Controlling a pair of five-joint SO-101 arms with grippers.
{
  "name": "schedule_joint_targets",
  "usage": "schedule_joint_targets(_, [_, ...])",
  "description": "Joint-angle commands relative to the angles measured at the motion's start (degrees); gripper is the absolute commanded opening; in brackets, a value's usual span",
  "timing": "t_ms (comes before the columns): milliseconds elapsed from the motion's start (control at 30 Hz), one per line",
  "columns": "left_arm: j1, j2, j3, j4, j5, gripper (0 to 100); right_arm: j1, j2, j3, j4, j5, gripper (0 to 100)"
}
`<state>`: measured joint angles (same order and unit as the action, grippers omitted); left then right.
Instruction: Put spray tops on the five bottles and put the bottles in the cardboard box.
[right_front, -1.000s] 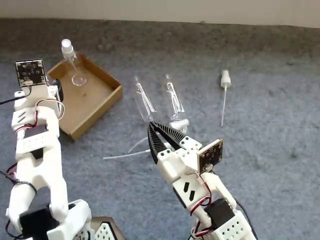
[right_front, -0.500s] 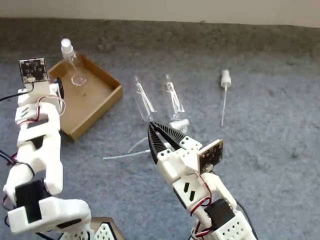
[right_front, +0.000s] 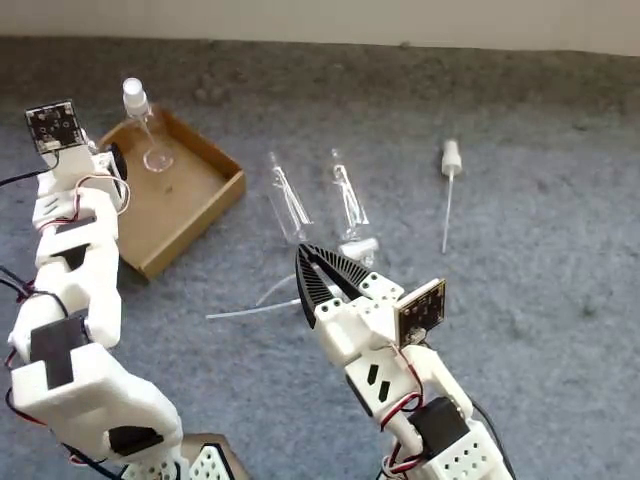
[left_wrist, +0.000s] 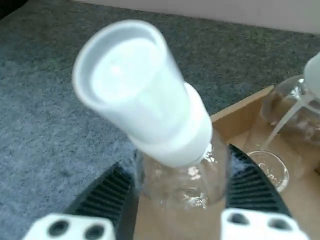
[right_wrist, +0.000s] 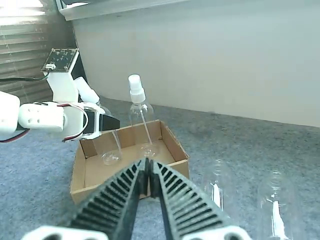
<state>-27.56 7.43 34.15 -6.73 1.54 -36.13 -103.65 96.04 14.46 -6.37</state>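
- Motion, left arm only: across the high views its wrist has swung toward the box's (right_front: 195, 228) far-left corner, and the lower links have turned with it.
- Left gripper (left_wrist: 180, 189): fingers (left_wrist: 112, 192) pinch the held bottle (left_wrist: 172, 172) around its body, one on each side. The bottle has its spray top fitted and leans in the grip.
- Held bottle position: in the right wrist view its base hangs inside the box walls. Cannot tell whether it touches the floor.
- Capped bottle (right_front: 140, 125) stands upright at the box's far edge, just beside the incoming one.
- Right arm: no change over the same interval. Right gripper (right_wrist: 148, 162) hovers over the carpet (right_front: 540, 250) on the near side of the bare bottles, fingers pressed almost together, holding nothing.
- Bare bottles (right_front: 288, 197) (right_front: 348, 193) lie side by side outside the box, with no tops on.
- Loose tops: two lie by the right gripper, their tubes trailing across the carpet. A third (right_front: 451, 157) is well apart to the right.
- Judgement: the swing is the placement of a second finished bottle.
- Next is probably lower, then release.
- Risk: the lean could knock the standing bottle, or tip this one on release.
- The bare bottles still need tops, so the task is under half done.
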Motion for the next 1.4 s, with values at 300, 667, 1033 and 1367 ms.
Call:
schedule_joint_targets(300, [-0.22,4.44,-8.04,-1.49,0.97,7,-0.22,-0.75,7.78,0.13,0.35,0.5])
schedule_joint_targets(667, [-0.13,4.7,-7.52,-1.14,0.62,17,-0.22,-0.75,7.78,0.13,0.35,0.5])
schedule_joint_targets(1033, [-0.31,4.35,-7.43,-1.05,0.62,18,-0.22,-0.75,7.78,0.13,0.35,0.5])
schedule_joint_targets(1367, [-1.45,4.7,-7.43,-1.41,-5.8,18,-0.22,-0.75,7.78,0.13,0.35,0.5])
